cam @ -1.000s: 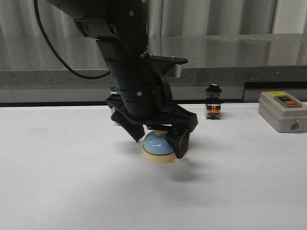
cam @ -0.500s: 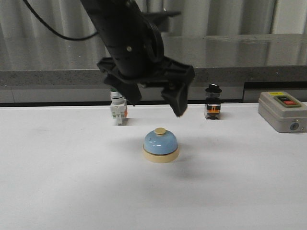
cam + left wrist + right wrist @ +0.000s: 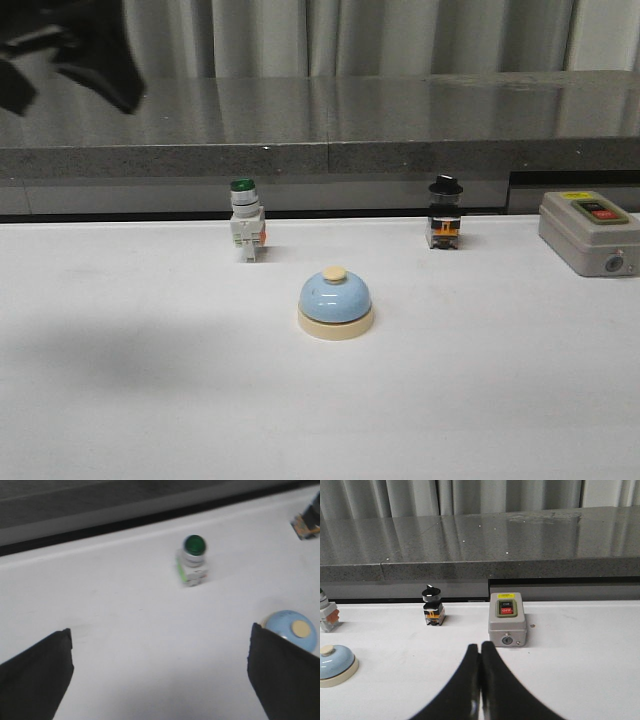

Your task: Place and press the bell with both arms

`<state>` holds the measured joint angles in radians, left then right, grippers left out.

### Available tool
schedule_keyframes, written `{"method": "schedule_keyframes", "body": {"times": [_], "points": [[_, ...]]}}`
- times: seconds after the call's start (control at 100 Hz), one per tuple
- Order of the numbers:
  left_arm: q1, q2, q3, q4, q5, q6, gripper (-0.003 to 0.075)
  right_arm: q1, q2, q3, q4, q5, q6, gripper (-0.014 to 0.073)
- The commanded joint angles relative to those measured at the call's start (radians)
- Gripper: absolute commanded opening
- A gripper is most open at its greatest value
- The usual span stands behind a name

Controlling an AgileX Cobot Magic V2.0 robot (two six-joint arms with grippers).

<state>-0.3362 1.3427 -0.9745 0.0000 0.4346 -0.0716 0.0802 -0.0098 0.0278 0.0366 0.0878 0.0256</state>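
1. On the white table (image 3: pixel 150 400), the small light-blue dome bell with cream base (image 3: pixel 335 303) stands free at centre.
2. At ten o'clock, the left gripper (image 3: pixel 160 675) is spread wide; the right gripper (image 3: pixel 479 680) is pressed together.
3. Likely rigid, light, slippery (press its cream knob (image 3: pixel 334 273) from above).

A lab or test bench — a bare white table (image 3: pixel 150 400) set against a grey speckled stone ledge (image 3: pixel 400 155) with grey curtains (image 3: pixel 400 35) behind. Beyond the right gripper (image 3: pixel 480 680) stand industrial control parts — a grey on/off switch box (image 3: pixel 507 619) and a black-capped switch (image 3: pixel 433 612).
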Motion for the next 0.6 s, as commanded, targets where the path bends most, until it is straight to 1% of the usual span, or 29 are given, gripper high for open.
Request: {"method": "schedule_keyframes", "body": {"times": [0.0,0.09,0.19,0.33,0.38,0.47,0.52,0.59], "points": [[0.083,-0.139,0.065,-0.008,-0.091,-0.011,0.066,0.0,-0.019,-0.015,-0.001,-0.082,-0.004,-0.006],[0.169,-0.264,0.148,-0.008,-0.093,-0.011,0.066,0.0,-0.019,-0.015,-0.001,-0.082,-0.004,-0.006],[0.231,-0.394,0.22,-0.008,-0.093,-0.011,0.0659,0.0,-0.019,-0.015,-0.001,-0.082,-0.004,-0.006],[0.255,-0.563,0.29,-0.008,-0.075,-0.011,0.0658,0.0,-0.019,-0.015,-0.001,-0.082,-0.004,-0.006],[0.254,-0.624,0.307,-0.008,-0.057,-0.011,0.0644,0.0,-0.019,-0.015,-0.001,-0.082,-0.004,-0.006],[0.254,-0.703,0.323,-0.008,-0.014,-0.011,0.0573,0.0,-0.019,-0.015,-0.001,-0.082,-0.004,-0.006],[0.254,-0.745,0.33,-0.008,0.003,-0.011,0.0511,0.0,-0.019,-0.015,-0.001,-0.082,-0.004,-0.006],[0.254,-0.787,0.338,0.0,0.014,-0.011,0.0398,0.0,-0.019,-0.015,-0.001,-0.082,-0.004,-0.006]]}}
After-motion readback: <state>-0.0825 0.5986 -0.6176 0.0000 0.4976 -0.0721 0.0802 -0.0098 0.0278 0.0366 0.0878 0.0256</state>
